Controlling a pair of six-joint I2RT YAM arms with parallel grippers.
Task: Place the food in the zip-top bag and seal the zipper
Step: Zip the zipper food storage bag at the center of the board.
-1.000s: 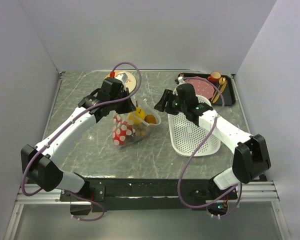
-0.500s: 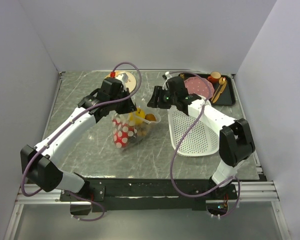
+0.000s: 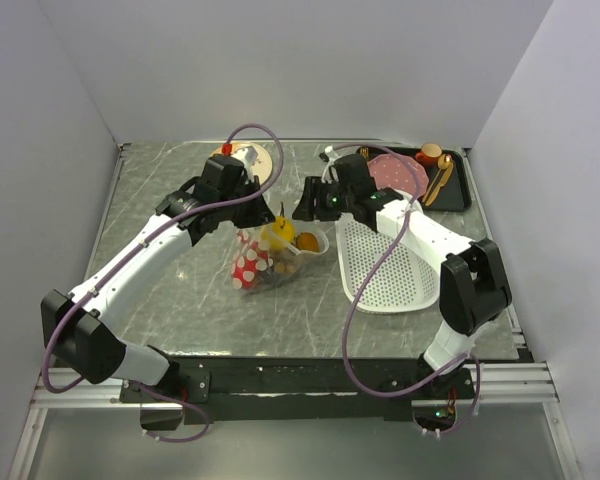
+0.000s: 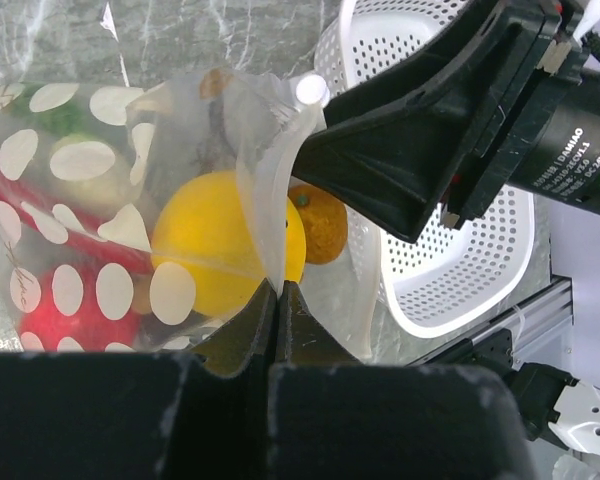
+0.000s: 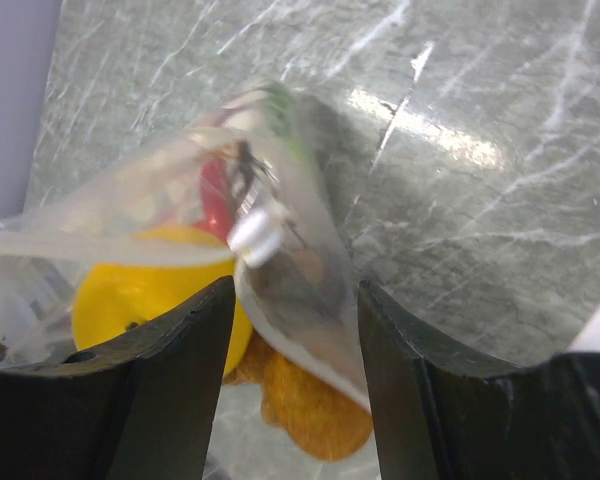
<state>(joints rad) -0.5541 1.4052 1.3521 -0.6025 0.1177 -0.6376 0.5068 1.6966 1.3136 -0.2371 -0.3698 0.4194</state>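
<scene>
At mid-worktop [image 3: 170, 300], left jaws are pinched shut on a fold of the zip-top bag [image 4: 70, 200]; white dots partly mask the food [image 4: 220, 245] inside. Beyond, right jaws stand apart astride the bag's upper edge. The zipper [image 5: 100, 246] is blurred.

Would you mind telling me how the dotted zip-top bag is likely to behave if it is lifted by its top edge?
Probably floppy: the zip-top bag creases and folds where the left gripper pinches its film. It would likely sag and swing too, since the yellow fruit inside looks bulky against such thin plastic.
</scene>
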